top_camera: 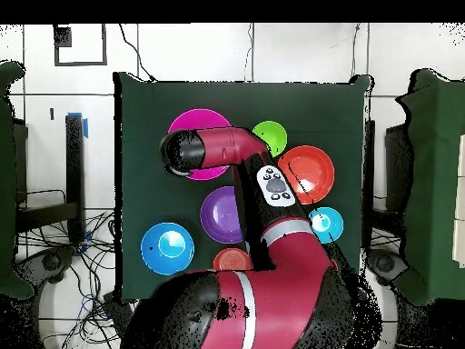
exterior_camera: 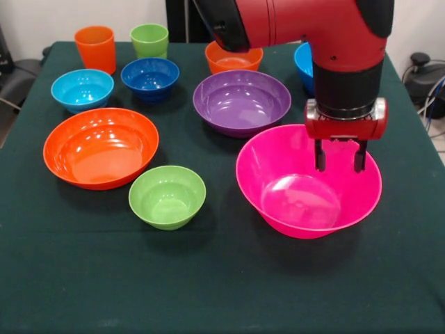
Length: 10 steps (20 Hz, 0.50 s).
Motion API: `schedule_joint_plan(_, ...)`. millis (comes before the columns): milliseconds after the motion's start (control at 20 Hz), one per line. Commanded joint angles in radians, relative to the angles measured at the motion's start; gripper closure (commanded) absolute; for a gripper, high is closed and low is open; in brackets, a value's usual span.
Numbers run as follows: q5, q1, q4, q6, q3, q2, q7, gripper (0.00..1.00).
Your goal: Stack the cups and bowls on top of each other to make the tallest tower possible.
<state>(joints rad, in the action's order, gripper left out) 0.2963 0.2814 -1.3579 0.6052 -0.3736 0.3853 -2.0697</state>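
My pincer (exterior_camera: pixel 340 165) hangs open and empty just inside the right rim of the pink bowl (exterior_camera: pixel 306 205) below me, so I judge I'm starting the tower and must next close on that rim.

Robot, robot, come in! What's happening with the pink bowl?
Hand open, hanging over pink bowl, right side. Bowl empty, upright, nothing gripped. Purple bowl close behind; no tower yet.

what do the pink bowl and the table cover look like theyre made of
The pink bowl looks like glossy moulded plastic: bright glare spots on its smooth inner wall. The table cover looks like dark green matte cloth: no shine, soft creases near the edges.
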Motion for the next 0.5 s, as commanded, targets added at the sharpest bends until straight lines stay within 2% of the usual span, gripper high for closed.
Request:
schedule_joint_plan(50,0.154,-0.007,0.126,0.002,-0.081,-0.031,0.304,0.00)
schedule_joint_plan(250,0.196,-0.027,0.142,0.036,-0.070,-0.008,0.283,0.00)
schedule_joint_plan(500,0.213,-0.081,0.106,0.034,-0.034,0.033,0.160,0.00)
